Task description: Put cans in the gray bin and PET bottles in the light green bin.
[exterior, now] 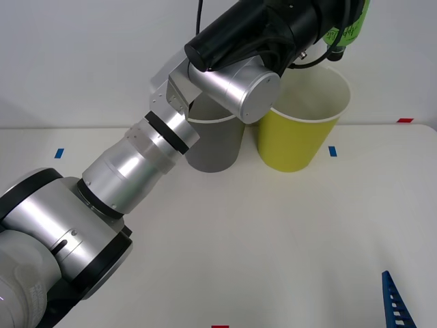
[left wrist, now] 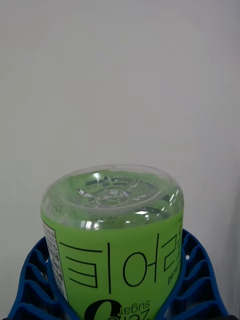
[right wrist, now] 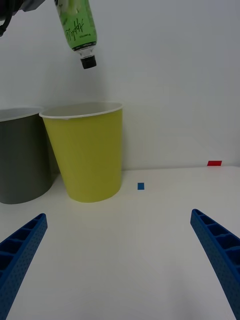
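- The bottle (right wrist: 78, 25) is small and bright green, with a green label, black writing and a black cap.
- It hangs in the air, upside down and tilted, with its cap pointing down, above the open top of the green bin (right wrist: 86, 150).
- In the left wrist view the clear, bumpy bottom of the bottle (left wrist: 113, 230) faces the camera.
- The left end effector (left wrist: 115, 280) holds the bottle, with its blue ribbed fingers (left wrist: 35, 280) wrapped round both sides.
- The left arm (exterior: 136, 164) reaches from the near left, up and over the bins.
- The green bin (exterior: 300, 133) is round and yellow-green, with a white rim and a pale inside. It stands far on the surface.
- The gray bin (exterior: 215, 143) stands just to its left, very close beside it. It has the same shape and size.
- The right end effector (right wrist: 120, 260) is low over the near right of the surface, spread wide with nothing in it. One blue finger (exterior: 395, 301) peeks in at the near right corner of the front view.
- The surface (exterior: 273, 246) is white, with small blue marks (exterior: 332, 151) and a red mark (exterior: 405, 120) on it.
- A plain white wall (exterior: 82, 61) stands behind.
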